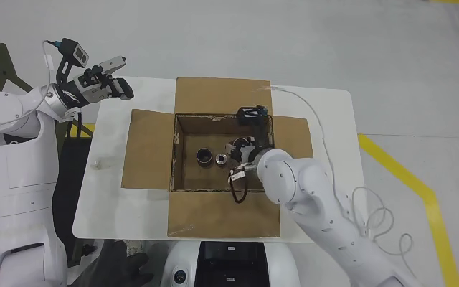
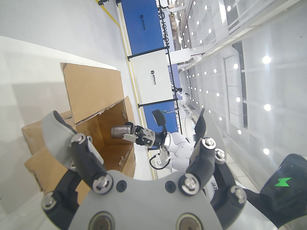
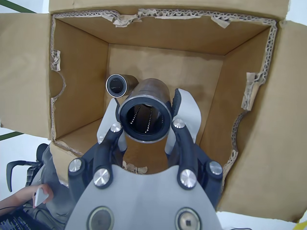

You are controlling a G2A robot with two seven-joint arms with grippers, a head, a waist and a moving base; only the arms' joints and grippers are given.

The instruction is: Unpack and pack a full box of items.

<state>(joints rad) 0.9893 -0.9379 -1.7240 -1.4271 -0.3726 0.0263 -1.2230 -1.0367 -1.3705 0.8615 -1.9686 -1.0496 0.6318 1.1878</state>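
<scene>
Right hand is clamped on a bearing, one finger on each side of its metal body. In the right wrist view we can see the rows of little balls down its bore. It's holding the thing over the open box, lined up with the inside. How deep it sits we honestly can't tell. In the top view that same right hand and bearing are roughly in the middle of the box.

A second bearing is down on the box floor just beside the held one. Seen from the top, this second bearing has its open end pointing up at us. Whether the two touch, we can't say.

The box flaps are folded outward over the white counter, with torn corrugated edges showing around the rim.

Left hand is well away from all that, up over the far left corner of the counter, fingers spread wide with nothing between them. Its own wrist view looks past the left hand toward the box, with the right hand and its bearing farther off.
</scene>
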